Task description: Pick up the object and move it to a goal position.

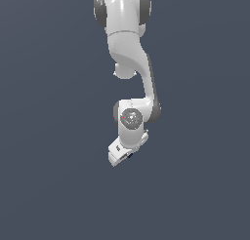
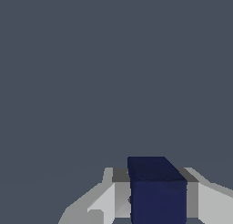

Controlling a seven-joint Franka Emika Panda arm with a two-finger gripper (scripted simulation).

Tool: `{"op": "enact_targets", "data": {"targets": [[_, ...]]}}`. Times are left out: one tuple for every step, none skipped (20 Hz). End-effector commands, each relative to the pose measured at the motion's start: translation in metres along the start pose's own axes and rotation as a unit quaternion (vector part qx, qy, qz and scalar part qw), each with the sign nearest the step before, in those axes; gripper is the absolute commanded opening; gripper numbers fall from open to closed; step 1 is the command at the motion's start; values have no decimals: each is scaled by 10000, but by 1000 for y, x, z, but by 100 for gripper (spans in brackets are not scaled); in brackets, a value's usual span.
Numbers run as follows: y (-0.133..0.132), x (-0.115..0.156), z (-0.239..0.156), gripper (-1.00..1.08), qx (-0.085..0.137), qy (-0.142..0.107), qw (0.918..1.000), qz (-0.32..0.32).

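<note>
— Wrist view first: what did you have between the fingers [image 2: 107, 198]?

— You had the cube [image 2: 157, 191], dark navy and plain, sitting between the two pale fingers of the hand [image 2: 157, 205]. The fingers stood close against its sides, one on each side, so your hand was closed on it. Behind it there was only flat grey-blue ground, with nothing else to see.

— And from the exterior view?

— Your white arm [image 1: 128, 44] hung down from the top of the picture, bent at the wrist, with the hand [image 1: 120, 157] tilted toward the exterior view's left at its lower end. The cube [image 1: 130, 155] showed only as a small dark speck at the hand's tip. Whether a counter carried anything you could not tell: the background was one even grey-blue with no edge or corner, so the cube's height above any surface could not be read.
</note>
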State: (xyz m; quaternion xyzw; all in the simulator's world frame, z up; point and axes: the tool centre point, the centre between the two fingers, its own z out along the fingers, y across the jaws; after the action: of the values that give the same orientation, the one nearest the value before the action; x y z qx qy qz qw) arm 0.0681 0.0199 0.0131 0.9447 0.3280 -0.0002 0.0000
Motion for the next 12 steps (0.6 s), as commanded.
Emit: {"op": "enact_targets", "data": {"targets": [[0, 0, -1, -100, -1, 1, 10000, 0], [-1, 0, -2, -100, -1, 1, 10000, 0], [-1, 0, -4, -100, -1, 1, 10000, 0], [-2, 0, -7, -100, -1, 1, 10000, 0], [-2, 0, -10, -100, -1, 1, 10000, 0], [-3, 0, -13, -100, -1, 1, 10000, 0], [-4, 0, -17, -100, -1, 1, 10000, 0], [-6, 0, -22, -100, -1, 1, 10000, 0], [-7, 1, -27, -100, -1, 1, 10000, 0], [-9, 1, -33, -100, -2, -1, 10000, -1], [-10, 1, -40, -100, -2, -1, 10000, -1], [-12, 1, -47, -100, -2, -1, 10000, -1]]}}
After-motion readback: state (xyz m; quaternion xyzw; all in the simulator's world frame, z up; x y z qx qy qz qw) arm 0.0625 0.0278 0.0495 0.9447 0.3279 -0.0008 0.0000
